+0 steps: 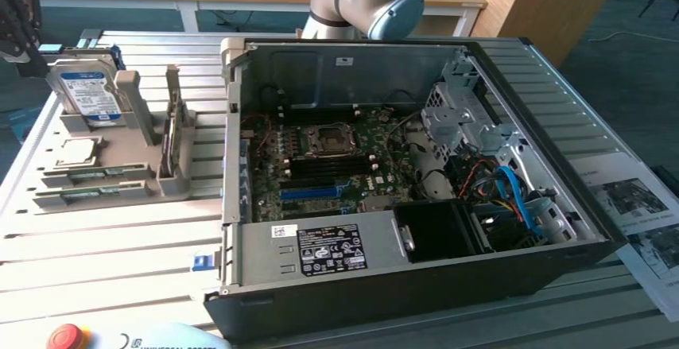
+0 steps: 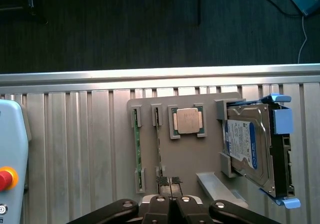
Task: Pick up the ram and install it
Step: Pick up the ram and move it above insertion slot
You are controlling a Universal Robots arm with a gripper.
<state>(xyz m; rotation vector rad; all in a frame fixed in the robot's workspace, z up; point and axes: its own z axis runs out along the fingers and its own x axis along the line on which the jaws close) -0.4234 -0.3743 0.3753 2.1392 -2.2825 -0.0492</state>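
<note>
Wrist view: the claw [image 2: 170, 180] is closed, its two dark fingertips pressed together with nothing between them. It hangs over one edge of a grey holder [image 2: 200, 154] that lies on the ribbed metal surface [image 2: 75, 144]. The ram [image 2: 159, 144], a thin green stick, sits on edge in a pair of slot blocks on the holder. The closed fingertips are well above it, and do not touch it. A second ram stick [image 2: 135, 151] lies parallel in the next pair of blocks, on the side away from the processor chip [image 2: 187, 120]. The chip rests flat in its own square seat just beside the ram. Beyond the chip a hard drive [image 2: 247, 149] with a blue label stands in a bracket at the far end of the holder. A red stop button [image 2: 5, 178] shows at the frame edge.

Exterior view: the holder [image 1: 143, 130] lies on the surface [image 1: 106, 246] at the exterior view's left of an open computer case [image 1: 424, 285]. The ram [image 1: 91, 176] is in its slot, near the chip [image 1: 76, 152] and apart from the case. The motherboard [image 1: 339, 166] lies exposed inside the case, and the arm [image 1: 382, 3] rises behind it.
</note>
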